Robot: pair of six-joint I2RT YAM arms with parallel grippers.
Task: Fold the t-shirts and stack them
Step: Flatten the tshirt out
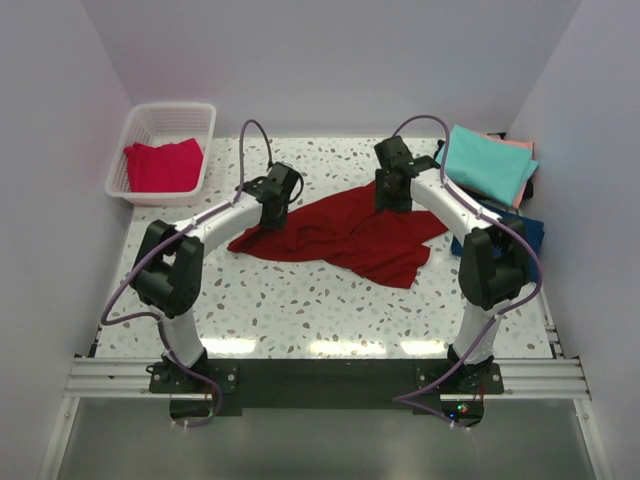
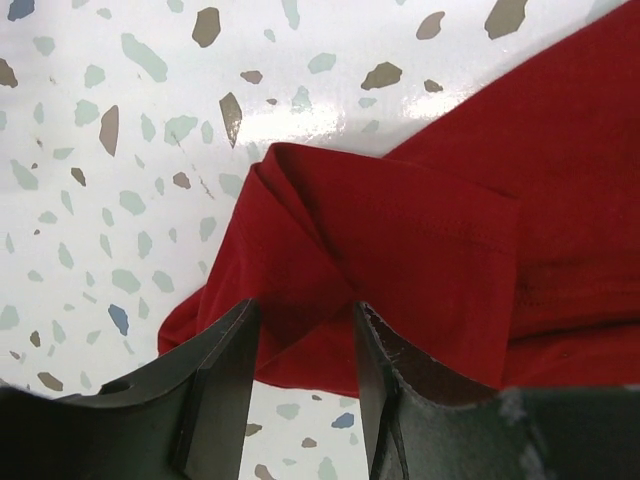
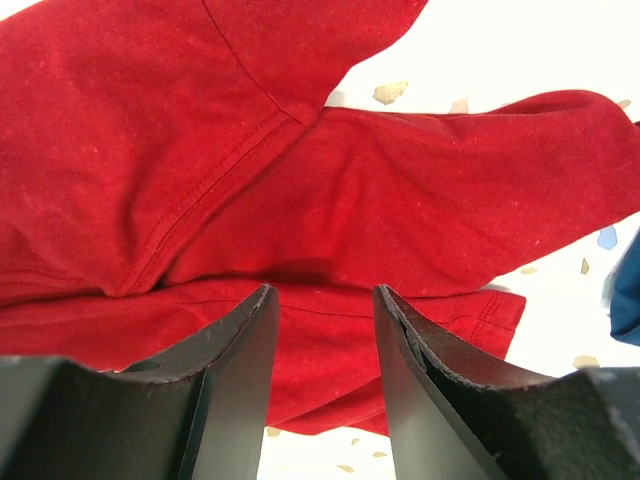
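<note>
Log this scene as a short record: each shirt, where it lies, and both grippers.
dark red shirt: rumpled, unfolded, mid-table
pinkish-red shirt: in the white basket, far left corner
teal shirt: folded, top of the far right pile
salmon pink shirt: under the teal one, only an edge showing
navy shirt: right edge, partly hidden by the right arm
left gripper: open, fingers either side of a folded-over hem at the dark red shirt's left end
right gripper: open, low over the same shirt's far right part

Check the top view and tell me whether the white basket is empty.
No, a pinkish-red t-shirt lies bunched inside the white basket.
</note>
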